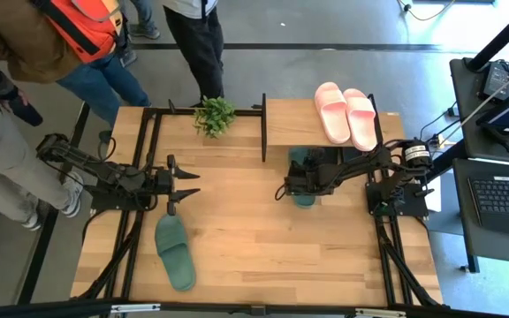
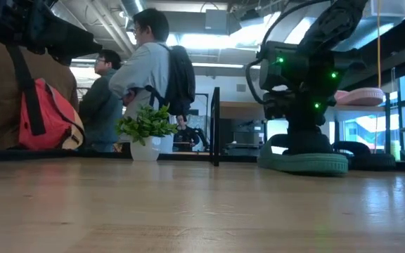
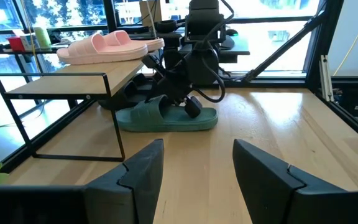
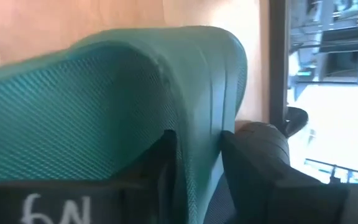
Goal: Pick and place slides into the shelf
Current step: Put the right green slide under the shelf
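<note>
Green slide [image 1: 304, 196] lies at the shelf [image 1: 281, 124] front edge, centre-right of the high view, its strap between the right gripper [image 1: 286, 189] fingers, whose grip I cannot tell. Pink slides [image 1: 345, 113] sit on the top plank. Second green slide [image 1: 174, 252] lies lower left on bare tabletop, below the open left gripper [image 1: 182, 184].

A robotics laboratory in an open-plan workspace. At centre frame, a pale butcher-block wooden tabletop [image 1: 254, 238] sits in a black metal frame with two dark robot arms mounted at its left and right edges. At the right edge, a desk carries a black computer keyboard [image 1: 502, 196]. At upper left, standing people [image 1: 51, 53] watch. The level view shows exposed ceiling ducts [image 2: 111, 24] at its top and large windows [image 2: 371, 130] at right.
</note>
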Action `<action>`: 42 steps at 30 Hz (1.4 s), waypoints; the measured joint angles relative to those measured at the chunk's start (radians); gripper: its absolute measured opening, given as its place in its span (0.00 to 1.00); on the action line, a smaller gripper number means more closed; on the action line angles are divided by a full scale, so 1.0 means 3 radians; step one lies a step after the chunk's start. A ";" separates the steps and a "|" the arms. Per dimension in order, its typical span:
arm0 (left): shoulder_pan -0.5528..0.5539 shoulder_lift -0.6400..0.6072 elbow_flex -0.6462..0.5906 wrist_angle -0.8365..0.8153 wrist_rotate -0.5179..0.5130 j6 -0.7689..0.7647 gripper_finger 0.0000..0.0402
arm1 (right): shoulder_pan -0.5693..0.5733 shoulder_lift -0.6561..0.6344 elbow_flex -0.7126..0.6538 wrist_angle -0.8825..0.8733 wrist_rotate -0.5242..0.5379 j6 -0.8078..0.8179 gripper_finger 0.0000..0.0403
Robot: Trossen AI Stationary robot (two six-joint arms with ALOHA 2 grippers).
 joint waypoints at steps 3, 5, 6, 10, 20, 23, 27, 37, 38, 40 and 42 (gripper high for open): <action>0.0000 0.0000 0.0000 -0.0001 0.0000 0.0000 0.46 | 0.0000 0.0000 0.0080 -0.0098 -0.0162 -0.0002 0.33; 0.0000 -0.0001 0.0000 -0.0001 0.0000 0.0000 0.46 | 0.0000 0.0000 0.0108 -0.0116 -0.0270 -0.0003 0.33; 0.0000 0.0000 0.0000 -0.0002 0.0000 0.0000 0.46 | 0.0000 0.0000 0.0116 -0.0121 -0.0289 0.0002 0.33; 0.0000 0.0000 0.0000 -0.0016 0.0000 0.0000 0.46 | 0.0000 0.0000 0.0123 -0.0141 -0.0294 0.0031 0.33; 0.0000 0.0000 0.0000 -0.0085 0.0000 -0.0008 0.46 | 0.0001 -0.0002 0.0127 -0.0249 -0.0389 0.0206 0.33; 0.0000 0.0000 0.0000 -0.0084 0.0000 -0.0011 0.46 | 0.0000 -0.0006 0.0129 -0.0249 -0.0525 0.0203 0.33; 0.0000 0.0000 0.0000 -0.0084 0.0000 -0.0011 0.46 | 0.0001 -0.0006 0.0132 -0.0268 -0.0578 0.0243 0.38; 0.0000 -0.0001 0.0000 -0.0084 0.0000 -0.0014 0.46 | 0.0006 -0.0006 0.0481 -0.0691 -0.0826 0.0317 0.55; 0.0000 0.0000 0.0000 -0.0085 0.0000 -0.0018 0.46 | 0.0006 -0.0006 0.0506 -0.0708 -0.0882 0.0283 0.56; 0.0000 -0.0001 0.0000 -0.0089 0.0000 -0.0024 0.46 | 0.0006 -0.0006 0.0567 -0.0742 -0.0968 0.0271 0.57; 0.0000 0.0000 0.0000 -0.0096 0.0000 -0.0025 0.46 | 0.0006 -0.0006 0.0620 -0.0783 -0.0985 0.0297 0.58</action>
